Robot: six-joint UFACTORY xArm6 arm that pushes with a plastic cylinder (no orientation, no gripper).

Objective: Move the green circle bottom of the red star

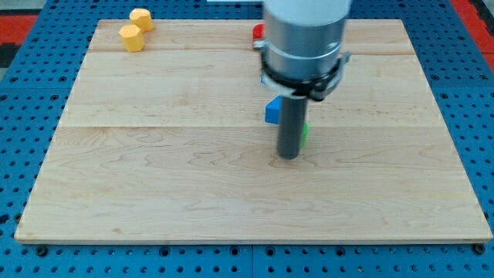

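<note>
My tip [289,157] rests on the board near the middle. A green block [306,134] shows only as a thin sliver at the rod's right side, touching or almost touching it; its shape cannot be made out. A blue block [272,111] sits just above and left of the tip, partly behind the rod. A red block [258,32] peeks out left of the arm's body near the view's top; most of it is hidden, so its shape cannot be told.
Two yellow hexagon blocks [141,19] [132,38] sit at the view's top left. The wooden board [154,177] lies on a blue pegboard table. The arm's grey body [303,38] covers the top centre.
</note>
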